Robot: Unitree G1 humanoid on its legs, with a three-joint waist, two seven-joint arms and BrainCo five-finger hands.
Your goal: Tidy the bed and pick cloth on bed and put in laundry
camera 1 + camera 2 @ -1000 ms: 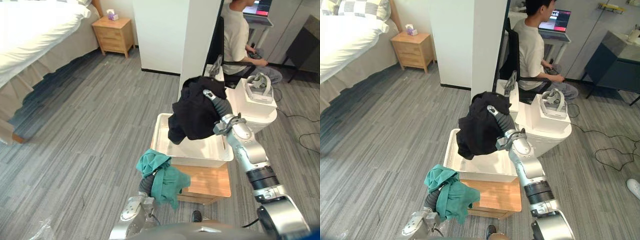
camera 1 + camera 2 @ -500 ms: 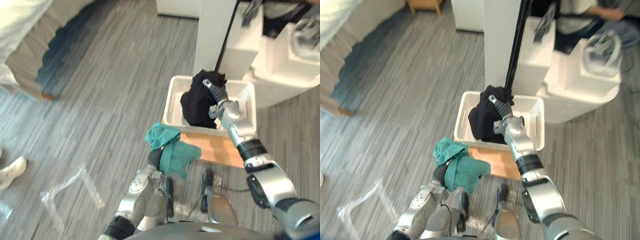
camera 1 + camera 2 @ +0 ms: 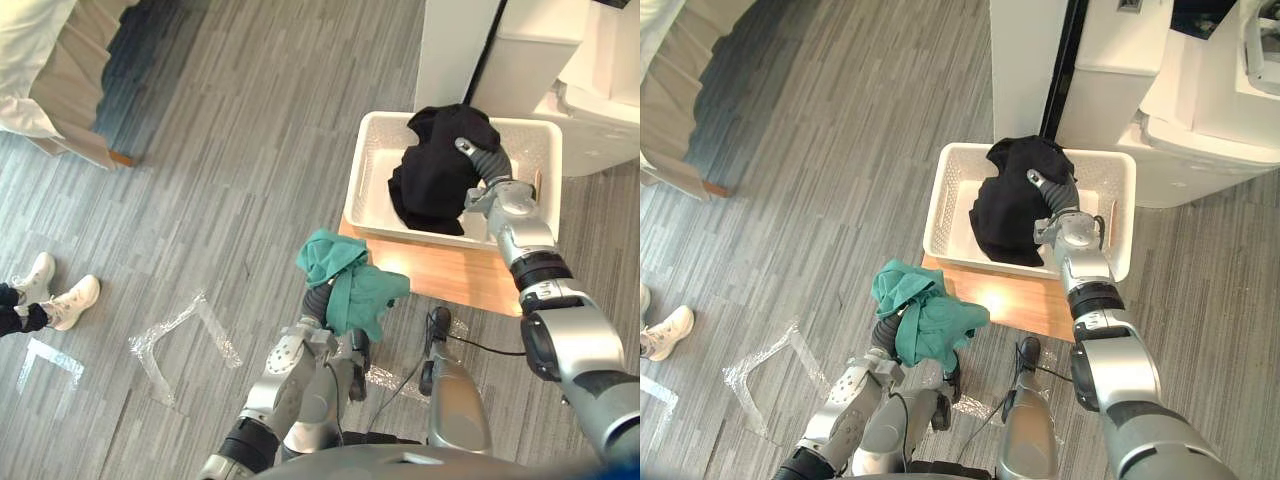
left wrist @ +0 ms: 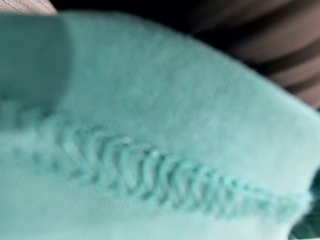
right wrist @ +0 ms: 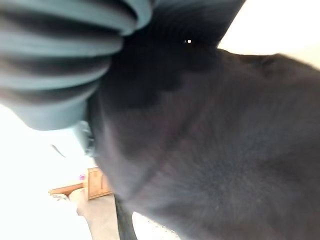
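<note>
Though the right hand (image 3: 481, 160) has the black cloth (image 3: 435, 175) down in the basket (image 3: 372, 185), the teal cloth (image 3: 350, 285) on the left hand (image 3: 318, 300) isn't in yet, fingers buried, can't tell their grip.

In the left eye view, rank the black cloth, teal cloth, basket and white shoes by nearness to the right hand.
1. Black cloth, draped over the right hand.
2. Basket, around and beneath it.
3. Teal cloth, lower left.
4. Shoes, far left.
</note>
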